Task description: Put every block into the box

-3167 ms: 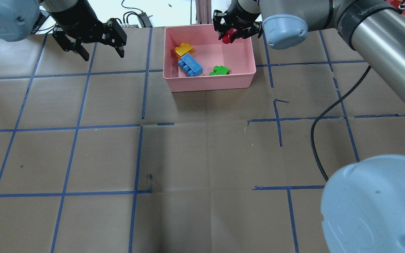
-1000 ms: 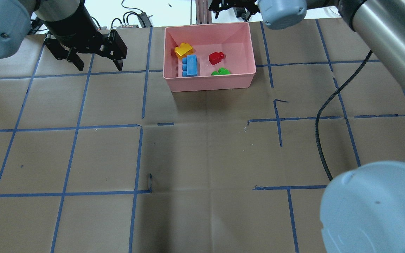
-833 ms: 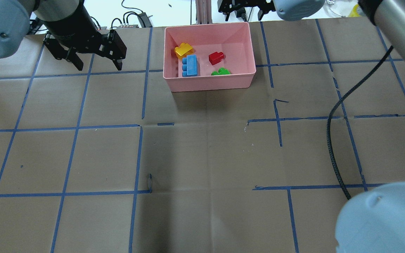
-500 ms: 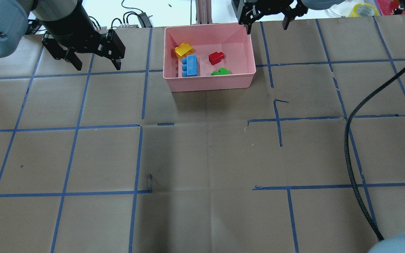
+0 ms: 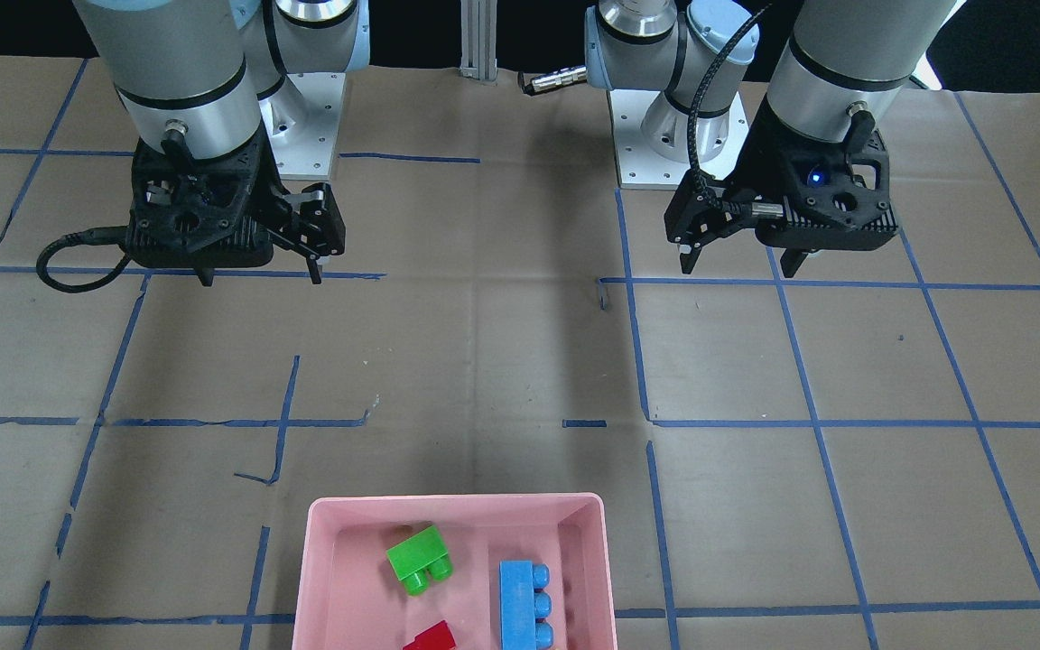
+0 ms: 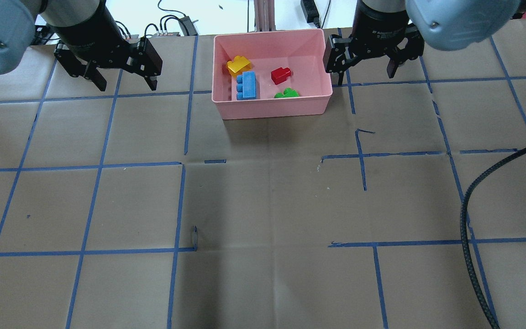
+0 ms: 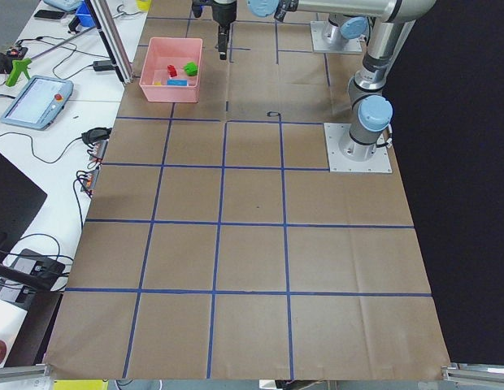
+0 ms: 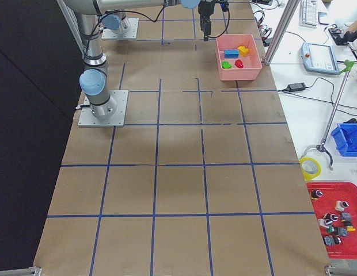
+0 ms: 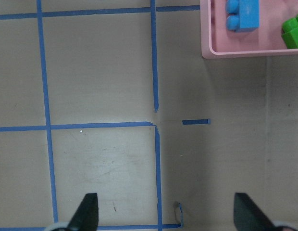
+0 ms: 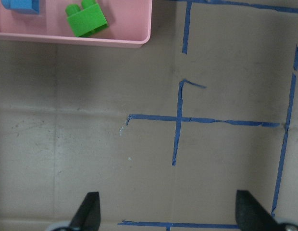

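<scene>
- The table, covered in brown paper with a blue tape grid, fills the near stretch. A black cable curves over its near right part.
- Farther out, about mid-width, the pink box sits flat on the paper with all four blocks inside it.
- The green block is the nearest of them, close against the box's near wall. The blue block lies to its left, with its length running near to far.
- The red block sits around the middle of the box floor — apart from the others — and the yellow block is farthest, on the left, just beyond the blue one.
- The left gripper hangs well left of the box, its fingers spread wide and holding nothing.
- The right gripper hangs just right of the box's right wall — likewise spread and empty.
</scene>
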